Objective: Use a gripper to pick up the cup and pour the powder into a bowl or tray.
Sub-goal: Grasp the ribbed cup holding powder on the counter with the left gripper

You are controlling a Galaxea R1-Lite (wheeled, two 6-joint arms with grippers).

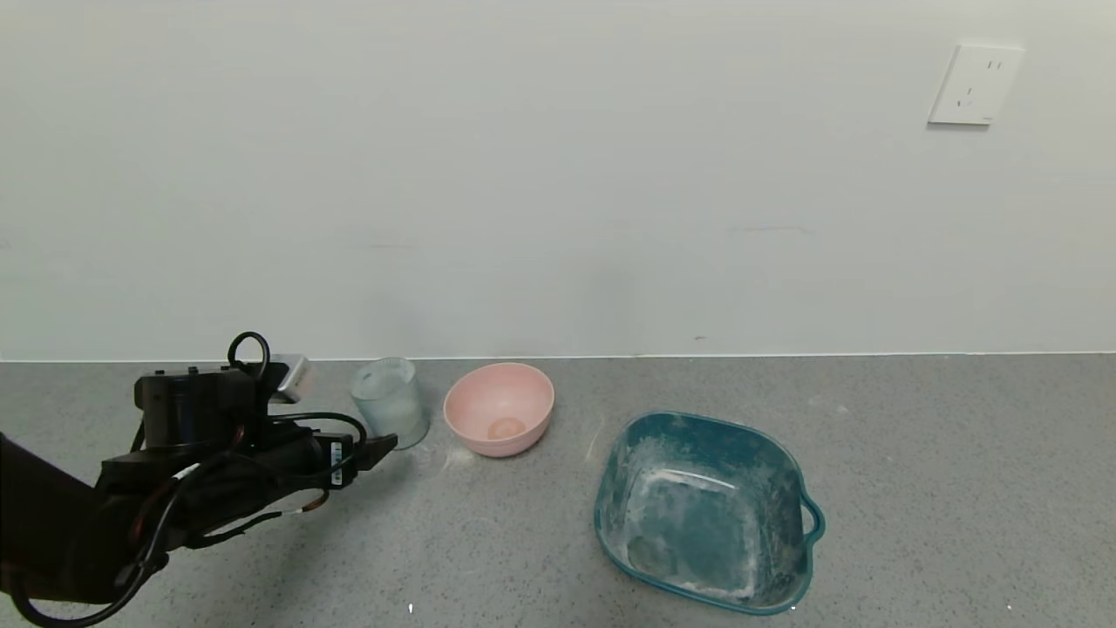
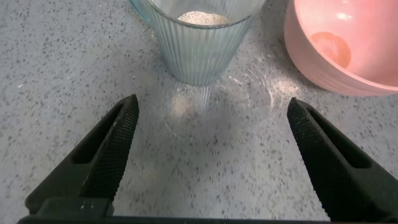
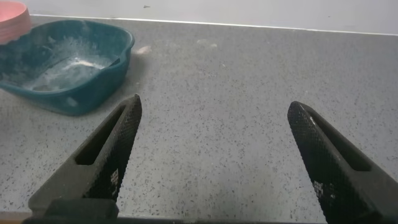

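Ribbed translucent cup, holding greyish powder, stands upright on our speckled grey desk just ahead of our left end effector, whose textured black fingers are spread wide and grasp nothing. Beside the cup sits the smooth pink bowl. Our right end effector is likewise released, the powder-smeared teal tray beyond it.

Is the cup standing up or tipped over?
Upright. The cup stands on its base on the counter, mouth up, with powder inside. The open left gripper has not closed on it.
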